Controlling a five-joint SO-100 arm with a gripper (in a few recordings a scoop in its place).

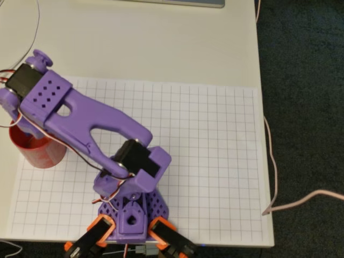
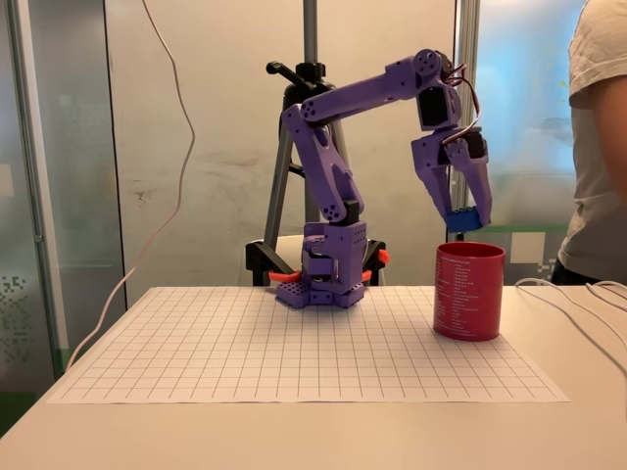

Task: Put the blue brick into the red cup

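Observation:
The red cup [image 2: 468, 291] stands upright on the right of the grid sheet in the fixed view; from overhead the red cup [image 1: 37, 149] shows at the left, partly covered by the arm. The blue brick [image 2: 464, 219] hangs just above the cup's rim, pinched between the purple fingers. My gripper [image 2: 464, 217] is shut on it and points down over the cup's opening. In the overhead view the purple arm hides the brick and the fingertips.
The arm's base [image 1: 130, 212] sits at the far edge of the grid sheet [image 1: 215, 161] in the fixed view. A person [image 2: 598, 147] stands at the right in the fixed view, beside loose cables [image 2: 578, 304]. A thin cable [image 1: 271, 161] runs along the table's right edge.

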